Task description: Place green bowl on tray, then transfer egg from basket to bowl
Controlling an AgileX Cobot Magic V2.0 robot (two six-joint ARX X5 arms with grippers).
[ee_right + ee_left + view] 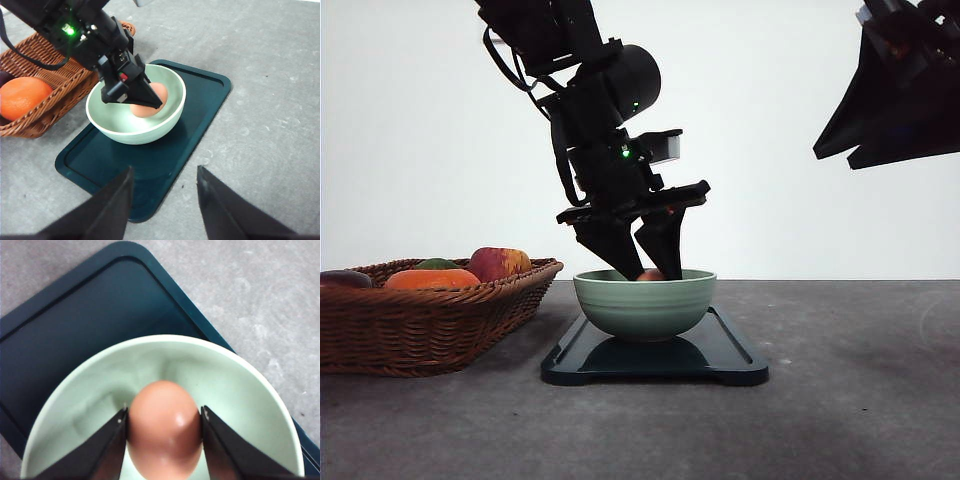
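The green bowl (643, 303) stands on the dark tray (655, 358) at the middle of the table. My left gripper (645, 265) reaches down into the bowl, shut on the reddish-brown egg (165, 440), which is just above the bowl's (240, 390) floor. The egg's top (650, 274) peeks over the rim. My right gripper (165, 200) hangs open and holds nothing, high up to the right of the tray (200, 100), off the bowl (135, 127). The wicker basket (430, 320) sits left of the tray.
The basket (60, 75) holds an orange fruit (22, 97), a red-yellow apple (498, 262) and a dark fruit (342, 279) at its left edge. Bare grey tabletop (860, 390) lies right of and in front of the tray.
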